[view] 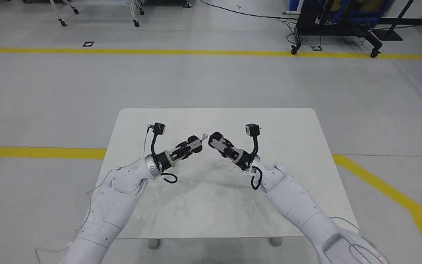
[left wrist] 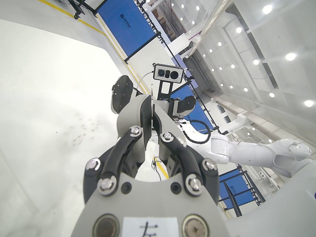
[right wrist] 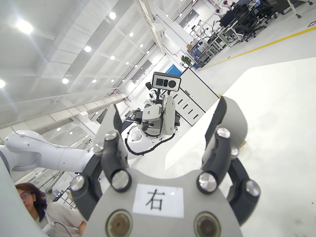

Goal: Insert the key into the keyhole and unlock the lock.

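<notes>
My left gripper (view: 196,142) hangs over the middle of the white table (view: 283,125). It is shut on a thin silvery flat piece, apparently the key (left wrist: 151,91), which sticks out past the fingertips. My right gripper (view: 215,140) faces it from a short way off, open and holding nothing. In the left wrist view its black pads (left wrist: 121,94) stand on either side of the key's tip without touching it. In the right wrist view the right gripper (right wrist: 169,106) frames the left gripper, and the key (right wrist: 163,99) shows edge-on.
The table top (left wrist: 49,75) around and below both grippers is bare white. Its far edge (view: 217,109) and right edge (view: 326,165) lie well away from the grippers. Carts and frames stand on the floor beyond the yellow line (view: 198,51).
</notes>
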Action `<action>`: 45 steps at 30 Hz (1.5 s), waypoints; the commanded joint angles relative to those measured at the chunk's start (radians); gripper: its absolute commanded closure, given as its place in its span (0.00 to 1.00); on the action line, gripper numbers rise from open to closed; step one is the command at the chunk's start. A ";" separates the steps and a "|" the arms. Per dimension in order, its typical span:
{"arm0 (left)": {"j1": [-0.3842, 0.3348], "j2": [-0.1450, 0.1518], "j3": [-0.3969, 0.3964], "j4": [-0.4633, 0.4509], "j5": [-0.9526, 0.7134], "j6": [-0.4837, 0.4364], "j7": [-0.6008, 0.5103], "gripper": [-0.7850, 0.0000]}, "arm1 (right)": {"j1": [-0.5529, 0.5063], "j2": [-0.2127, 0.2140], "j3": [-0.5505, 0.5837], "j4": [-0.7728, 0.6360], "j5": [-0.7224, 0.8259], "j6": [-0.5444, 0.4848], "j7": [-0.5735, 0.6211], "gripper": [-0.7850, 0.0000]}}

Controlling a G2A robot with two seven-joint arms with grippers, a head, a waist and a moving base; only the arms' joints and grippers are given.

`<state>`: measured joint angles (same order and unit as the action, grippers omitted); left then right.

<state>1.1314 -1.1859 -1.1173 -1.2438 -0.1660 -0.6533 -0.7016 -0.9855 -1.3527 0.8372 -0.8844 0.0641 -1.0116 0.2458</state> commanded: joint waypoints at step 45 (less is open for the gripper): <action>-0.098 0.009 0.157 -0.028 0.233 0.028 -0.258 1.00 | 0.000 0.194 0.100 -0.162 0.028 0.136 0.698 0.71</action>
<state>1.0340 -1.1772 -0.9616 -1.2720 0.0671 -0.6252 -0.9625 -0.9901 -1.1591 0.9442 -1.0507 0.0863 -0.8765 0.9436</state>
